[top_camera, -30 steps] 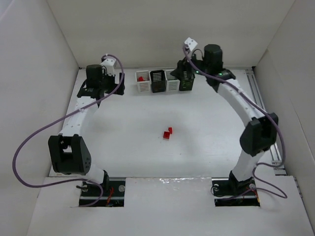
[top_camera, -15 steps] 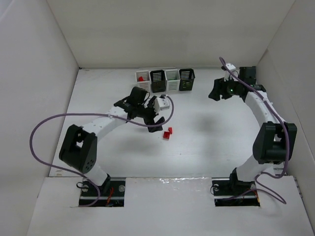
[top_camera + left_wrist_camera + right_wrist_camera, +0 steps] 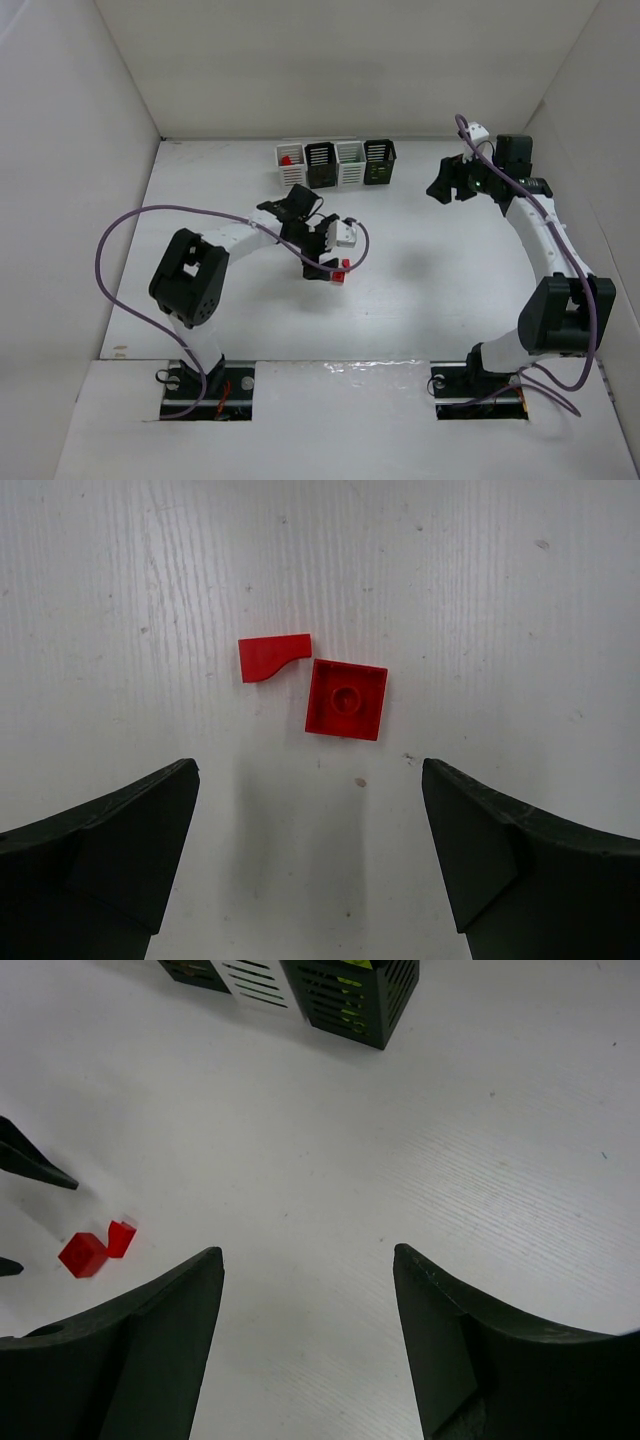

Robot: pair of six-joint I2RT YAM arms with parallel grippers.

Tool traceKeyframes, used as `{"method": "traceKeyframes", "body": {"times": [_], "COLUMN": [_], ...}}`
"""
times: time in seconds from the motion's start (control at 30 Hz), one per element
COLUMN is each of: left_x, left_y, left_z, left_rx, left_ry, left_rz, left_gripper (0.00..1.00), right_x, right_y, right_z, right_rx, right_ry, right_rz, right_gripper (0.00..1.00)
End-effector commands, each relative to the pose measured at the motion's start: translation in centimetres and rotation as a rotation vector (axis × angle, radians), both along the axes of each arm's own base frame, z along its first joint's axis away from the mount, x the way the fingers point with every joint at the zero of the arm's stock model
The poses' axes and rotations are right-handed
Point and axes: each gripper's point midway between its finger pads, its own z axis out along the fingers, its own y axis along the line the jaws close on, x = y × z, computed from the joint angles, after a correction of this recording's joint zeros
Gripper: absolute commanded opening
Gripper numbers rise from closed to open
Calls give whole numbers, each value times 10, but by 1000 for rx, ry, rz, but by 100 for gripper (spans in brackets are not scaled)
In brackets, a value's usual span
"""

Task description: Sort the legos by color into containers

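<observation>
In the last second the left arm has swung in from the far-left corner by the bins to the middle of the table (image 3: 420, 300). The left gripper (image 3: 308, 770) now hangs right over the two loose red bricks (image 3: 341, 272). Its jaws stand wide apart with nothing between them, though they look to be narrowing a little. From its own camera the square red brick (image 3: 346, 699) lies flat, hollow side up. It sits a touch ahead of the gap between the jaws rather than inside it. The curved red piece (image 3: 272, 656) lies just beside its far-left corner, close enough that I can't tell whether they touch.

Further back, the right gripper (image 3: 447, 184) has pulled off the black bin (image 3: 379, 161) at the right end of the row and drifted out toward the right wall. Its jaws are partly open and carry nothing.

Along the back stand the four bins. The white bin (image 3: 290, 166) at the left end already holds something red.

I'd say the left arm is lining up a pick, and these two reds look like the last pieces to go in that white bin. With the pair lying so close, closing on one may nudge the other.
</observation>
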Motion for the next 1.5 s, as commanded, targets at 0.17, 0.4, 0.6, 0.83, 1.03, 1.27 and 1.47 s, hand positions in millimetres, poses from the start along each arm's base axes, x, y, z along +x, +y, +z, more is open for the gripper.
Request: {"method": "traceKeyframes", "body": {"times": [0.17,0.4,0.6,0.83,1.03,1.27,1.47], "left_x": [-7,-12,-16,-20,-16,-11,-5], "left_y": [-27,-31,-31,-33,-31,-26,-30], "left_z": [5,-4,-12,-20,-25,-31,-29], "left_rx": [2,25,69,107,128,168,156], "left_ry": [-96,-71,-62,-93,-89,-101,-117], "left_rz": [-112,-121,-120,-130,-114,-89,-60], "left_gripper": [87,78,68,61,51,41,35], "right_x": [2,8,11,14,17,23,28], "right_y": [2,1,3,2,2,2,2], "right_z": [16,18,15,15,14,15,13], "right_rx": [2,2,7,7,7,7,7], "right_ry": [-56,-65,-56,-55,-53,-61,-59], "right_rz": [-3,-3,4,4,4,4,4], "right_gripper": [74,75,75,75,75,75,75]}}
